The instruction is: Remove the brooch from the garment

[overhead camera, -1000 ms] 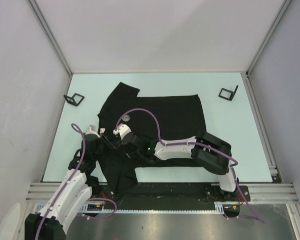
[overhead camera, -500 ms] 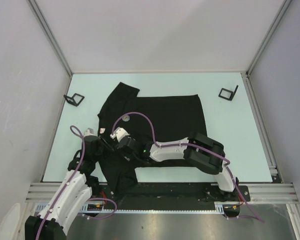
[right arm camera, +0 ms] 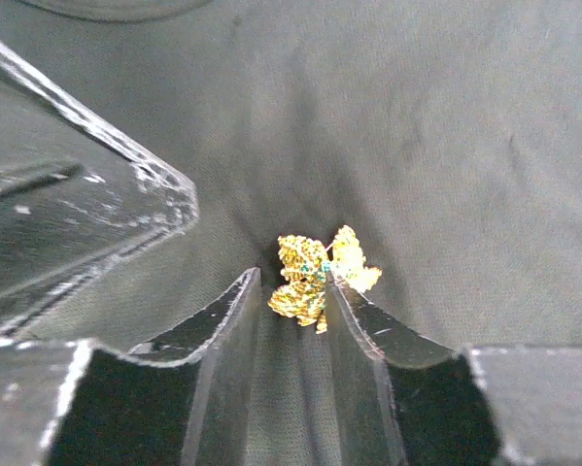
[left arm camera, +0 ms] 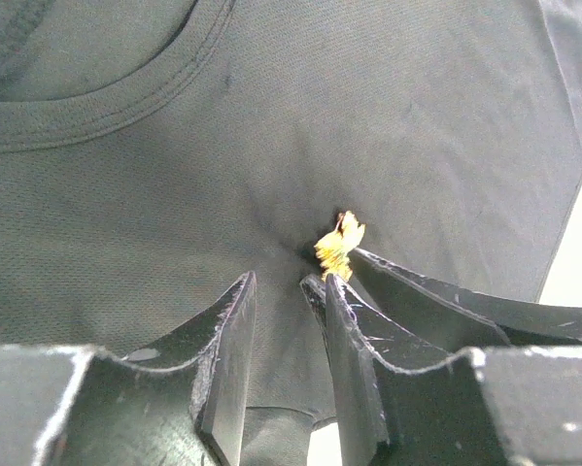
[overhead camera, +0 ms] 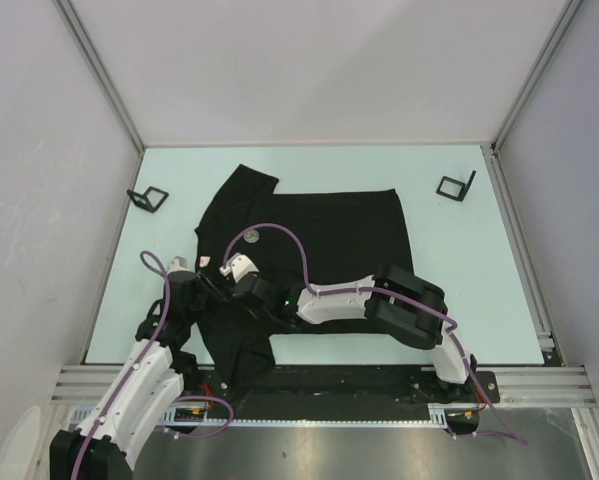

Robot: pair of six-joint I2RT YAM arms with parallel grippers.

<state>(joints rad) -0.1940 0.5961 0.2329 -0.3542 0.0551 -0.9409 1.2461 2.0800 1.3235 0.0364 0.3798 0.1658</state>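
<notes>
Of the two black stands, the left stand lies well left of the brooch. My left gripper sits just left of that one gold brooch on the single black T-shirt, its jaws half apart over the cloth, and I cannot tell if they pinch it. My right gripper has the brooch at its tips, though I cannot tell whether it holds it, and the right stand lies far to the right.

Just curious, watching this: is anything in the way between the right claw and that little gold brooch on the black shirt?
Nothing visible. The small glittery gold brooch sits right at the fingertips of the right gripper, pinned on the black T-shirt. The left gripper is off to one side, not between.
</notes>
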